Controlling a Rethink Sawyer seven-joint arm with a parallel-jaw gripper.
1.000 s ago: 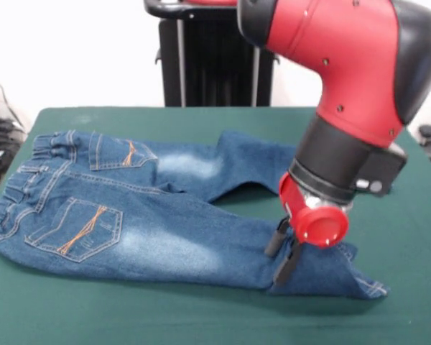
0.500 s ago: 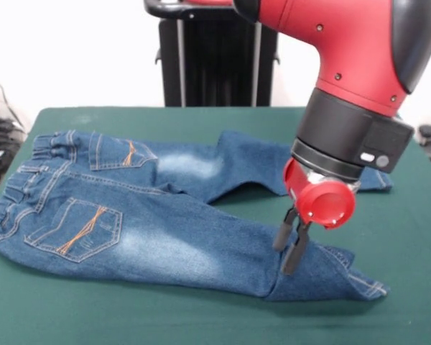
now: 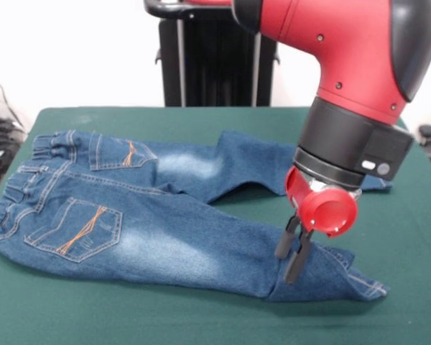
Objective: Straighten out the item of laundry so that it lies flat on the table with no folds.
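Denim jeans (image 3: 158,215) sprawl across green table (image 3: 201,118), waistband at 9 o'clock, legs toward 3. Near leg's hem folded over at 4 o'clock. Tool (image 3: 292,257) above it, fingers slightly parted, gripping nothing. Cloth soft, fairly heavy, non-slippery; pinch folded hem edge.

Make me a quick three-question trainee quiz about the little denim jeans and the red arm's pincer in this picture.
1. True or false: the small blue denim jeans lie fully flat on the dark green felt table.
2. Which part of the jeans is the pincer over?
A. elastic waistband
B. nearer leg's lower end
C. orange-stitched pocket
3. Fill in: the pincer's black fingers stand close ____.

Key:
1. False; the nearer leg's end is folded.
2. B
3. together
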